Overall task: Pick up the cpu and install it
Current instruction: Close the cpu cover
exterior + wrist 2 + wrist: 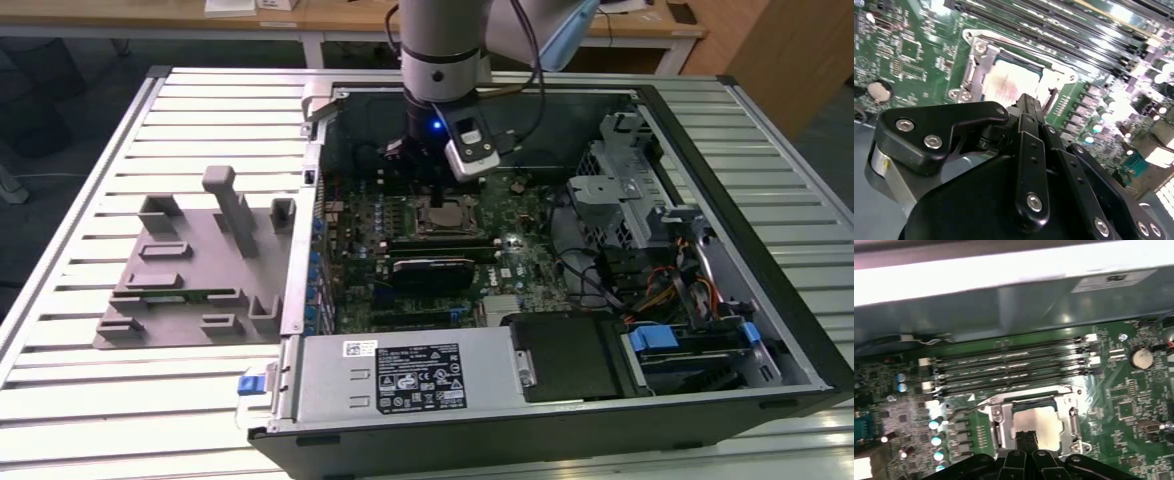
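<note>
The cpu point(1041, 421), a flat square chip with a pale shiny top, lies inside the metal socket frame point(996, 422) of the green motherboard point(1134, 405). In the second wrist view the cpu point(1004, 82) sits just beyond the fingertips. My gripper point(1026, 437) hangs right over the chip's near edge, its two black fingers pressed together with nothing between them; the second wrist view also shows the gripper point(1028, 102) shut. In the exterior view the cpu point(442, 216) rests in the socket in the middle of the open computer case, and the gripper point(416, 160) is just behind it.
Several long memory slots point(1009, 365) run beside the socket, toward the case wall point(1004, 305). A power supply point(400, 375) and drive cage point(627, 190) crowd the case. A grey parts fixture point(187, 270) lies on the slatted table at the exterior view's left.
</note>
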Action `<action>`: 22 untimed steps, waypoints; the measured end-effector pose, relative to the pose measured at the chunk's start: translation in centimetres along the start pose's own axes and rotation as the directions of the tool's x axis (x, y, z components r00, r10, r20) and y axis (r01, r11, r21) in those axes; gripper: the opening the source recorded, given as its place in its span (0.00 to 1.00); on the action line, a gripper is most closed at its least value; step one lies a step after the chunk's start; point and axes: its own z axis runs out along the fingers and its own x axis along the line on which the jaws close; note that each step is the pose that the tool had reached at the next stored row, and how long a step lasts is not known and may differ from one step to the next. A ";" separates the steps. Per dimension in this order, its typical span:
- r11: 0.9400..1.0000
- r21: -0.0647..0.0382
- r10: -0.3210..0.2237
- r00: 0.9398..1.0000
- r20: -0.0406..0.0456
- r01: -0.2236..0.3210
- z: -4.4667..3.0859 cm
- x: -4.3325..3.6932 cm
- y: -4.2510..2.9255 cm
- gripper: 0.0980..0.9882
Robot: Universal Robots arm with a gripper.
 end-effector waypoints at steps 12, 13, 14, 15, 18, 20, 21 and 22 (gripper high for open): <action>1.000 0.000 0.000 1.000 -0.002 0.000 -0.25 -1.74 0.26 0.01; 1.000 0.000 0.000 1.000 -0.002 0.000 -0.50 -1.76 0.26 0.01; 1.000 0.000 0.000 1.000 -0.002 0.000 -0.77 -1.77 0.27 0.01; 1.000 0.000 0.000 1.000 -0.002 0.000 -1.16 -1.79 0.27 0.01; 1.000 0.000 0.000 1.000 -0.002 0.000 -1.82 -1.83 0.29 0.01; 1.000 0.000 0.000 1.000 -0.002 0.000 -1.83 -1.83 0.29 0.01; 1.000 0.000 0.000 1.000 -0.002 0.000 -1.83 -1.83 0.29 0.01; 1.000 0.000 0.000 1.000 -0.002 0.000 -1.86 -1.83 0.29 0.01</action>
